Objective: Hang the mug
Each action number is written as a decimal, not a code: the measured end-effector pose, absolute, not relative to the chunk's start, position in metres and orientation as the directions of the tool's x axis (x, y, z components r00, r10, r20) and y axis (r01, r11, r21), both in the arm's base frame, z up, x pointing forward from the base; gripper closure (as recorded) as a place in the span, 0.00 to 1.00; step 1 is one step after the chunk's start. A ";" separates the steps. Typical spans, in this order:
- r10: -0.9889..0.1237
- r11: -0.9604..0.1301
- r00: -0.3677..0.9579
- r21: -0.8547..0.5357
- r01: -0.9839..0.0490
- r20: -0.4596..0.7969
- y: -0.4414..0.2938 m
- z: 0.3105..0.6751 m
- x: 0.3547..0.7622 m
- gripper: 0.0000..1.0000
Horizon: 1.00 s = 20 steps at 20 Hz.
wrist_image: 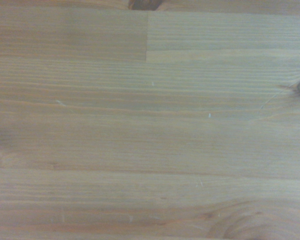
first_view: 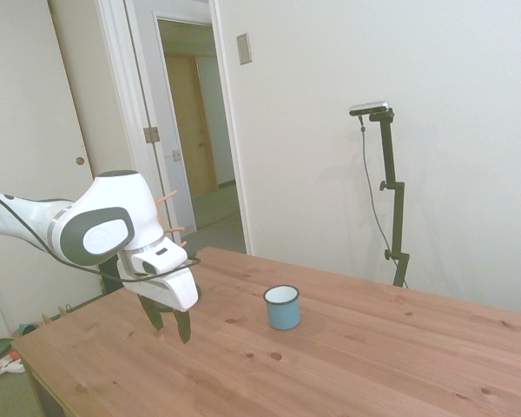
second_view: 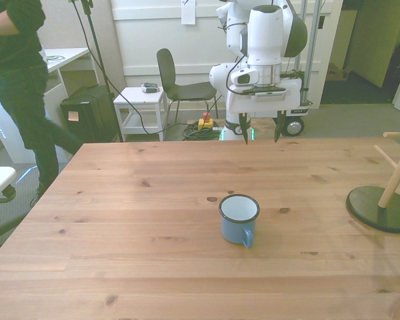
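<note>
Wooden worktop [second_view: 120, 200] shows in all views; wrist view shows only bare planks [wrist_image: 150, 125] with knots. White arm [first_view: 95, 228] comes in low over the worktop's far edge, wrist bent so the pincer [second_view: 261, 128] points straight down, hovering above the wood, holding nothing, dark fingers [second_view: 245, 127] spread wide. Person in dark clothes [second_view: 20, 80] stands off the front view's left. Wooden peg stand [second_view: 387, 193] on dark round base sits at the front view's right edge. Mug [second_view: 239, 219] stands upright mid-worktop, well apart from the pincer: light blue, white inside, thin dark rim, small handle [second_view: 248, 237] turned toward the front camera.
</note>
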State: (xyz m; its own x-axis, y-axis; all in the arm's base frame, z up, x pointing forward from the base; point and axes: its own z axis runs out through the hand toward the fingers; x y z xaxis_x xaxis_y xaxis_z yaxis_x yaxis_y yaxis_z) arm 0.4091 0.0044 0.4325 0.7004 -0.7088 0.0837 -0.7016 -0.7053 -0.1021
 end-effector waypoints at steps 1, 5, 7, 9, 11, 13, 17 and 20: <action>-0.710 -0.704 0.700 -0.102 -0.702 0.082 0.004 0.432 0.409 0.00; -0.738 -0.674 0.670 -0.121 -0.729 0.076 -0.015 0.438 0.412 0.00; -0.757 -0.653 0.649 -0.137 -0.745 0.079 -0.034 0.447 0.417 0.00; -0.775 -0.631 0.627 -0.154 -0.761 0.081 -0.059 0.457 0.427 0.00; -0.794 -0.607 0.602 -0.169 -0.776 0.084 -0.090 0.467 0.441 0.00; -0.808 -0.587 0.583 -0.179 -0.789 0.080 -0.119 0.475 0.459 0.00; -0.827 -0.559 0.558 -0.200 -0.805 0.066 -0.153 0.485 0.500 0.00; -0.840 -0.539 0.540 -0.214 -0.815 0.059 -0.171 0.489 0.529 0.00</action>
